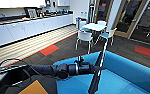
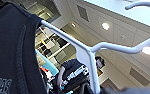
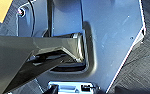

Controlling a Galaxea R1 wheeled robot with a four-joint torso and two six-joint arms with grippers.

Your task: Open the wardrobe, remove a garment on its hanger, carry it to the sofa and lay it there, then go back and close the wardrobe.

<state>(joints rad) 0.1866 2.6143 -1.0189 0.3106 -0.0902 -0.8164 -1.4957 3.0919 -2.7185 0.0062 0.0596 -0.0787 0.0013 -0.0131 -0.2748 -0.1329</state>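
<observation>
My left arm reaches in from the left over the blue sofa (image 1: 131,75). Its gripper (image 1: 97,68) is shut on the pale hanger (image 1: 104,48), which stands almost edge-on and tilted. The black garment (image 1: 94,83) hangs limp from it, just above the sofa seat. In the left wrist view the black garment (image 2: 13,50) is close up, draped over the hanger's shoulder bar (image 2: 91,50), with the hook (image 2: 143,3) curving off beyond it. The wardrobe is out of view.
A white table (image 1: 94,26) with white chairs (image 1: 85,37) stands beyond the sofa on dark carpet with red patches. A long white counter (image 1: 28,28) runs along the left wall. Glass doors (image 1: 131,20) are at the back right. A person (image 2: 71,72) with a control rig stands nearby.
</observation>
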